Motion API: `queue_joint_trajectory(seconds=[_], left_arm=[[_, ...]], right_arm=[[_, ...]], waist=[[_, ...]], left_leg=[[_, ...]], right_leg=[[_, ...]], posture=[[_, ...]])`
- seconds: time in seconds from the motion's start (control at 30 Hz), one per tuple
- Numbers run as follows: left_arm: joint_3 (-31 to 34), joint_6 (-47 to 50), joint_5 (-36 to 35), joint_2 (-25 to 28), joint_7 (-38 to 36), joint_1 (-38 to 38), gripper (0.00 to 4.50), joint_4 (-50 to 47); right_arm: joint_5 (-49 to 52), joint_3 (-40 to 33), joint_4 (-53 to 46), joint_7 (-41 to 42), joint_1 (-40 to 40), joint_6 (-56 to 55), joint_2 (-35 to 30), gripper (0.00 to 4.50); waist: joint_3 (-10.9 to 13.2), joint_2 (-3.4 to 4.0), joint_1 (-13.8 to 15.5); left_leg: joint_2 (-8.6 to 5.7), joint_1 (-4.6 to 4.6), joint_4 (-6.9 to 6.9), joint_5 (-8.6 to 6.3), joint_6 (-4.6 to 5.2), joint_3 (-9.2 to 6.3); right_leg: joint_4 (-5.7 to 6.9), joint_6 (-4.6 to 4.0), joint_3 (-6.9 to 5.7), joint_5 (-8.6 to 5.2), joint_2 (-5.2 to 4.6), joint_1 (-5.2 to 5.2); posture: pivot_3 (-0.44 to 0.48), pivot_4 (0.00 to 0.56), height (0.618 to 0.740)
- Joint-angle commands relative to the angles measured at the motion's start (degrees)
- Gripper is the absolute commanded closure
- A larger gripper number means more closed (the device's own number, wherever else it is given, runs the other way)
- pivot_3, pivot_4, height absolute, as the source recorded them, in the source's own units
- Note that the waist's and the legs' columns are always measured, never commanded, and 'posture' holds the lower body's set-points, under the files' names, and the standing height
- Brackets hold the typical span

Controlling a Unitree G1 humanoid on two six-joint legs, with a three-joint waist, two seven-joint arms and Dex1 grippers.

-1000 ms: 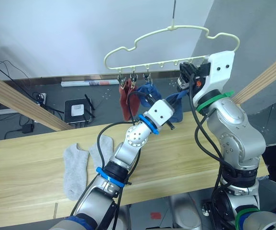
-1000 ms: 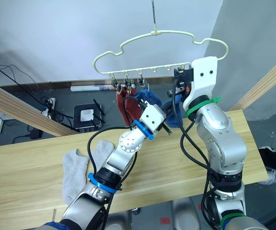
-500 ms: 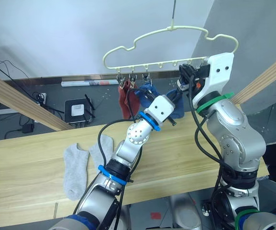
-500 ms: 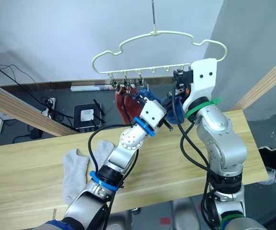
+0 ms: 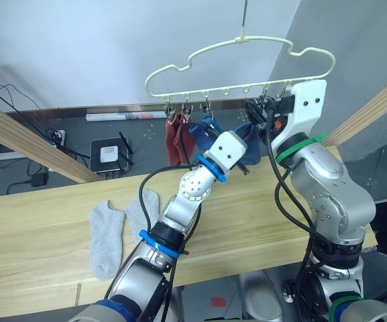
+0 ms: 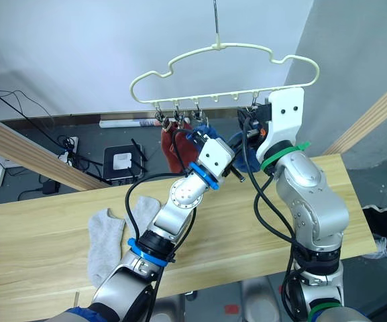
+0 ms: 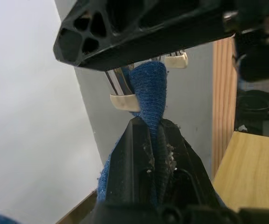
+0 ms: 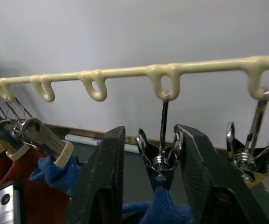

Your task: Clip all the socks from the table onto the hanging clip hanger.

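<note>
The pale yellow-green clip hanger (image 5: 240, 41) hangs above the table (image 5: 260, 221). Two red socks (image 5: 174, 137) and one blue sock (image 5: 208, 125) hang from its left clips. My left gripper (image 7: 149, 126) is shut on a second blue sock (image 7: 150, 88), whose top edge reaches up into a silver clip (image 8: 161, 161). My right gripper (image 8: 149, 133) is part open around that clip, one finger beside each of its wings. Two light grey socks (image 5: 106, 238) (image 5: 143, 208) lie flat on the table's left part.
Slanted wooden poles run at the left (image 5: 25, 141) and right (image 5: 374, 107). On the floor behind the table are a black and white box (image 5: 106, 153) and loose cables. A free clip (image 8: 246, 156) hangs beside the one between my right gripper's fingers.
My left gripper has lifted the blue sock up and right to the clip. The right gripper has shifted slightly down onto that clip.
</note>
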Motion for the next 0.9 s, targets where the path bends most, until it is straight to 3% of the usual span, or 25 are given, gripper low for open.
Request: queue_joint_trajectory(seconds=[0.03,0.43,0.83,0.9], left_arm=[[-0.15,2.99,-3.15,-0.14,-3.34,1.99,3.68,-4.53],[-0.05,9.01,-5.29,3.21,-8.66,6.07,0.06,-12.55],[5.25,20.1,-20.37,13.79,-23.04,9.78,0.01,-26.64],[7.05,22.13,-23.63,15.51,-25.03,9.11,0.0,-28.26]], right_arm=[[3.01,-1.99,-5.39,1.56,1.59,1.48,-1.33,2.7],[10.33,-3.52,-13.24,6.77,7.07,4.06,-8.83,2.7],[8.35,-4.92,-16.81,2.13,13.17,2.71,-11.2,2.7],[6.93,-4.6,-16.41,1.05,14.2,1.55,-11.14,2.33]], waist=[[0.0,0.0,0.0],[0.0,0.0,-0.01],[0.0,0.0,0.03],[0.0,0.0,0.05]], left_leg=[[0.0,0.0,0.0,0.0,0.0,0.0],[-0.01,0.01,0.02,0.0,0.0,-0.02],[0.04,0.05,0.06,0.01,-0.03,-0.02],[0.03,0.04,0.07,0.02,-0.04,0.0]], right_leg=[[0.0,0.0,0.0,0.0,0.0,0.01],[0.01,0.08,0.01,-0.05,0.13,0.02],[0.03,0.29,0.03,-0.17,0.13,0.04],[0.03,0.3,0.04,-0.17,0.15,0.04]], posture=[[-0.194,0.434,0.74],[-0.191,0.426,0.74],[-0.181,0.415,0.74],[-0.174,0.415,0.74]])
